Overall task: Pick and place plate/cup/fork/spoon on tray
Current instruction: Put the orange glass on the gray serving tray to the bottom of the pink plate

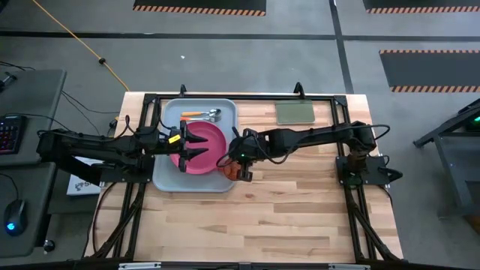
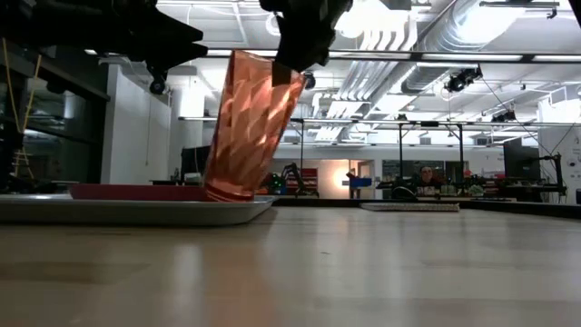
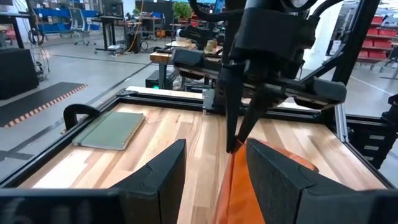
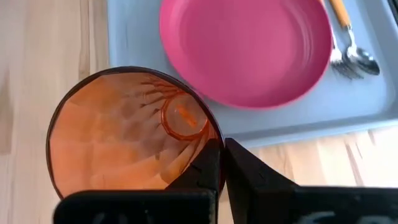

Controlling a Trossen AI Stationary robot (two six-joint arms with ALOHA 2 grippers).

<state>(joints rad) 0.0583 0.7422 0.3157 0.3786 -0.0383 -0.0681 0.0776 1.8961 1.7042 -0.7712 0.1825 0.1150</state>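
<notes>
One cup (image 2: 250,127), tilted on tray (image 1: 166,180) right rim, pinched by right gripper (image 4: 221,163); may topple. Left gripper (image 3: 214,168) open, empty.

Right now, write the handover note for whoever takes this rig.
Right gripper: shut on the cup rim, cup tilted, its base at the tray corner nearest the right arm.
Left gripper: open, over the plate.
Done: plate, fork and spoon are on the tray.
Left: stand the cup upright on the tray, release, pull both arms back.
</notes>
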